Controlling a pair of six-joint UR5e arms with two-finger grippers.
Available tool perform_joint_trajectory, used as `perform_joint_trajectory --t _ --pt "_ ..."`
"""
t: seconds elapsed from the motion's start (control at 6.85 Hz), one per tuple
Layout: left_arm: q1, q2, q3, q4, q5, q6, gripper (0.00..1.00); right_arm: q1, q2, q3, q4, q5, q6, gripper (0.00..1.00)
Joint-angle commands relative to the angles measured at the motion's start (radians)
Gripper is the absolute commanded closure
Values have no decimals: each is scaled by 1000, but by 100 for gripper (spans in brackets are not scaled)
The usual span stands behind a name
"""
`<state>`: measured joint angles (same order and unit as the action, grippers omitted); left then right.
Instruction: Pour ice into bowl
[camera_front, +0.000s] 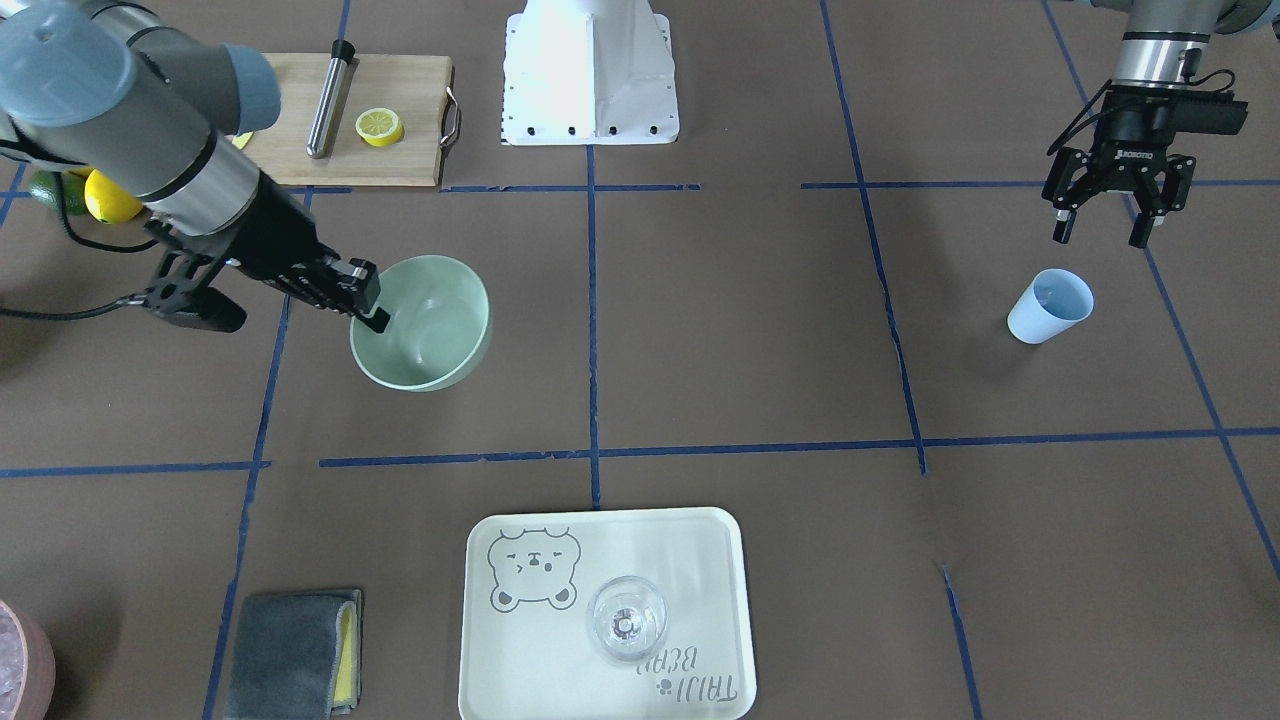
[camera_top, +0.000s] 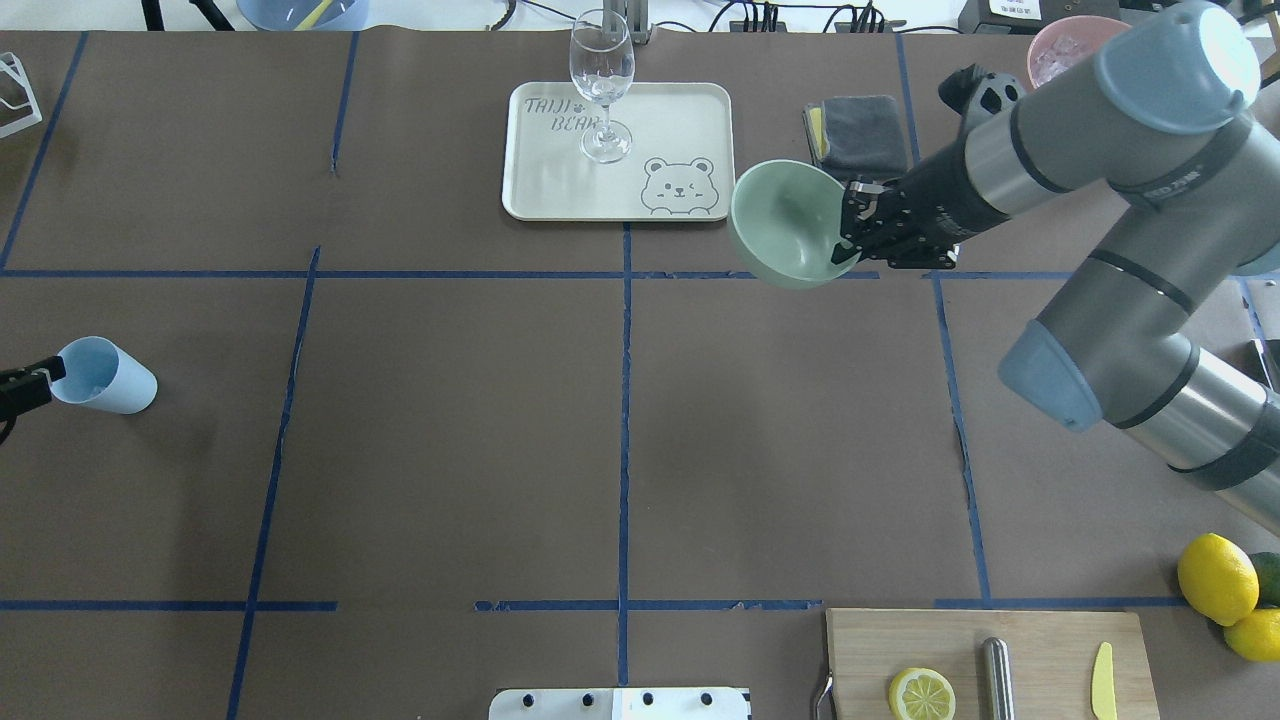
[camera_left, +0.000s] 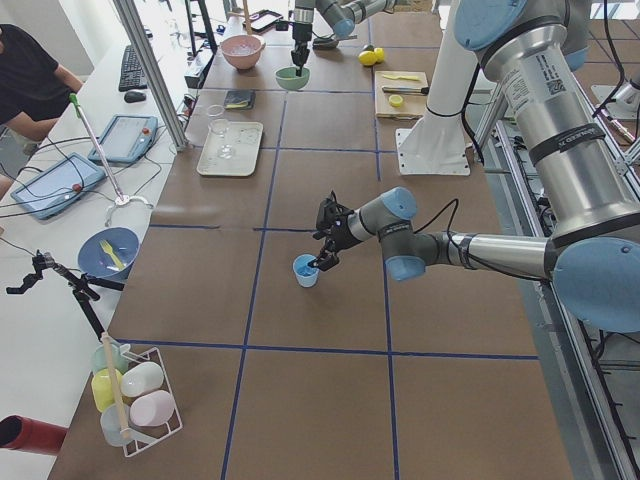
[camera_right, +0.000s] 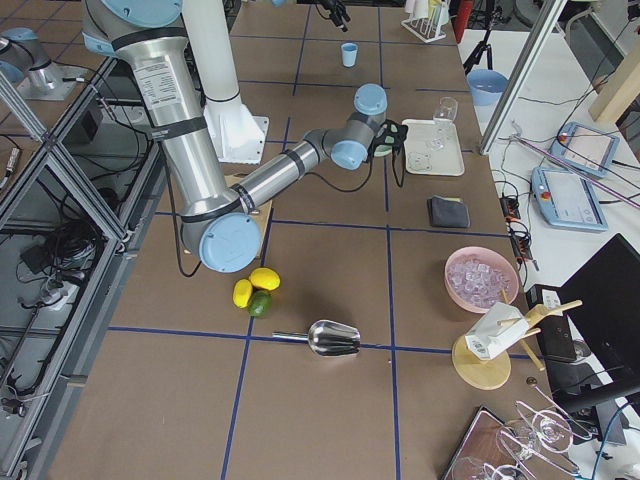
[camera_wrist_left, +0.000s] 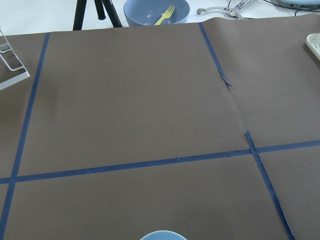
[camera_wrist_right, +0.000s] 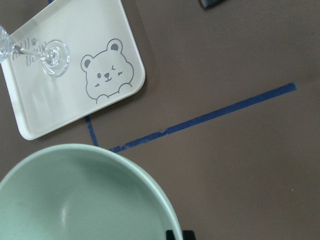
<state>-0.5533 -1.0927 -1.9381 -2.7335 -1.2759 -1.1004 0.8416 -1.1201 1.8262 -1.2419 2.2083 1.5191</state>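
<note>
My right gripper (camera_front: 368, 303) is shut on the rim of the pale mint-green bowl (camera_front: 425, 325) and holds it tilted. The overhead view shows the same grip (camera_top: 848, 243) on the bowl (camera_top: 785, 225). In the right wrist view the bowl (camera_wrist_right: 75, 195) fills the lower left and looks empty. My left gripper (camera_front: 1103, 228) is open just beside a light blue cup (camera_front: 1050, 305), which stands upright on the table (camera_top: 103, 375). A heap of ice cubes shows in the pink container; I cannot see into the cup.
A cream tray (camera_front: 520, 680) holds a clear wine glass (camera_front: 627, 620). A grey cloth (camera_front: 290, 655) lies beside it. A pink container of ice (camera_top: 1065, 45) stands behind the right arm. A cutting board (camera_front: 400, 160) carries a lemon slice (camera_front: 380, 127) and a metal rod (camera_front: 330, 100). Lemons (camera_top: 1215, 578) lie near it.
</note>
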Motion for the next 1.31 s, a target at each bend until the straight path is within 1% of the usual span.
perform_joint_trajectory --t 0.0,0.15,0.29,0.73,0.88,1.02,1.17 --pt "197 4 65 -8 232 -143 2 -70 98 21 -110 -56 30 100" --pt "269 -3 106 -6 332 -197 1 -100 124 15 -111 -97 62 100" --pt "285 -7 116 -5 375 -200 1 -107 132 13 -111 -104 64 100" --pt "294 -88 220 -6 525 -200 1 -121 143 10 -119 -113 66 100" --pt "294 -108 243 -9 536 -200 1 -154 144 7 -119 -149 67 100" --pt "294 -134 252 -9 555 -200 1 -197 146 5 -119 -209 67 100" --pt "293 -165 284 -12 561 -200 1 -237 196 -42 -120 -241 67 100"
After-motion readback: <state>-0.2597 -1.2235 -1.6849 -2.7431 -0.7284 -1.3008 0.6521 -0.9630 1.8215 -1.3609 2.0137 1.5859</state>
